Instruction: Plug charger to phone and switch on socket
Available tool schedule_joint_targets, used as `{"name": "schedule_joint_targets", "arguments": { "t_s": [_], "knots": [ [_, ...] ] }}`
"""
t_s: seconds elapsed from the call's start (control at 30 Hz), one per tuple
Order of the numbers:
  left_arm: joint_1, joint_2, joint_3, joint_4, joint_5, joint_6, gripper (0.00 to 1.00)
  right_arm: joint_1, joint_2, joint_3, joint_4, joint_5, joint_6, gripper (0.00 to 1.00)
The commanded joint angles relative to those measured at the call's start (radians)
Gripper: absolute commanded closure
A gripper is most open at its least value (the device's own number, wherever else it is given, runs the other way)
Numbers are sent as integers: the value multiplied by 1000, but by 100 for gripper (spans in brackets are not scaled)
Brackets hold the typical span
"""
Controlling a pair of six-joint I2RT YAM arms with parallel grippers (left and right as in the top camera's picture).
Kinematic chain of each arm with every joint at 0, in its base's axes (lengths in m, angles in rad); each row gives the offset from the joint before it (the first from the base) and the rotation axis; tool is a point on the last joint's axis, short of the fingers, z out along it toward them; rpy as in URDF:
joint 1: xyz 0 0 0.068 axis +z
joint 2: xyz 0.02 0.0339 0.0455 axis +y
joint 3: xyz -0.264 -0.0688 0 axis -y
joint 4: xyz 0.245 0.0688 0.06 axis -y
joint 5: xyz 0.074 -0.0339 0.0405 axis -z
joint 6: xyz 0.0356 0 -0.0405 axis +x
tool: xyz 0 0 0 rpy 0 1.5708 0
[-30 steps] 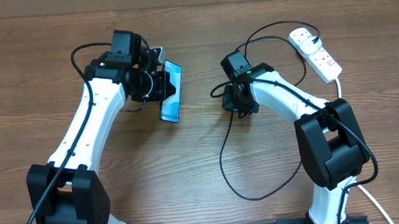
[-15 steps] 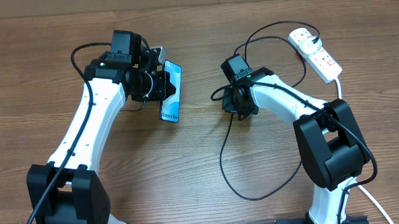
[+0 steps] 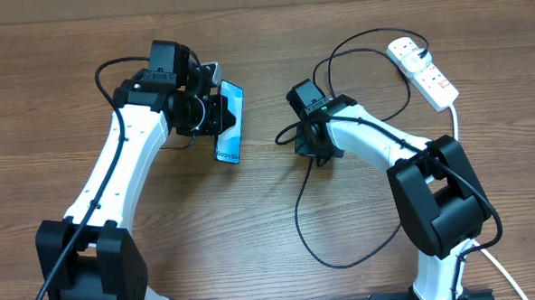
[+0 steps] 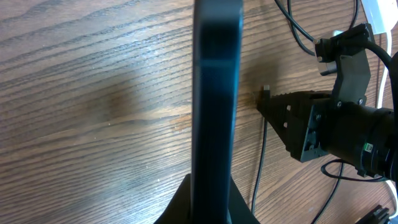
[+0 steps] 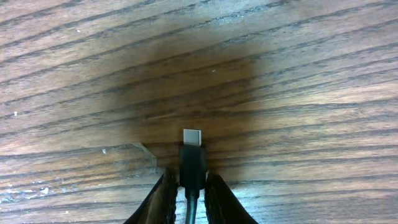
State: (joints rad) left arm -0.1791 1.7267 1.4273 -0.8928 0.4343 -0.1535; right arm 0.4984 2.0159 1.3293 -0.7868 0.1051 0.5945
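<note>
Working remotely, I have my left gripper [image 3: 217,116] clamped on the phone [image 3: 231,124] at the table's [image 3: 254,259] ten o'clock, a slim dark-blue slab seen edge-on from the wrist. My right gripper [image 5: 186,182] is closing around the black charger [image 5: 193,163] just behind its silver tip, near centre. The white socket [image 3: 422,69] lies at two o'clock.

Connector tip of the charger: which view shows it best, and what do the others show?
Right wrist view: the connector tip sits centre, close and sharp, between the right end effector's closing fingers. The left wrist view shows at most a speck; overhead, that end effector hides it.
</note>
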Motion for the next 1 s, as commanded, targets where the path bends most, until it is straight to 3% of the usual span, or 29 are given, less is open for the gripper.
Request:
{"name": "schedule_joint_targets", "arguments": {
  "t_s": [0.0,0.17,0.27,0.43,0.57,0.67,0.8,0.97],
  "knots": [
    [3,1,2,7,30,15,96,6,10,-28,-11,-2,7,85],
    [3,2,2,7,31,15,96,5,10,-28,-12,-5,7,87],
    [3,1,2,7,31,14,96,5,10,-28,-11,-23,7,96],
    [3,1,2,9,64,-19,96,4,8,-17,-13,-97,7,96],
    [3,1,2,38,276,-19,96,-17,-40,24,-51,-240,6,96],
    [9,1,2,93,515,-26,96,-46,-143,41,-110,-359,-2,96],
    [38,1,2,187,721,-162,96,-79,-297,41,-163,-579,-121,96],
    [71,1,2,240,835,-330,96,-88,-465,41,-202,-750,-205,96]
  ]
}}
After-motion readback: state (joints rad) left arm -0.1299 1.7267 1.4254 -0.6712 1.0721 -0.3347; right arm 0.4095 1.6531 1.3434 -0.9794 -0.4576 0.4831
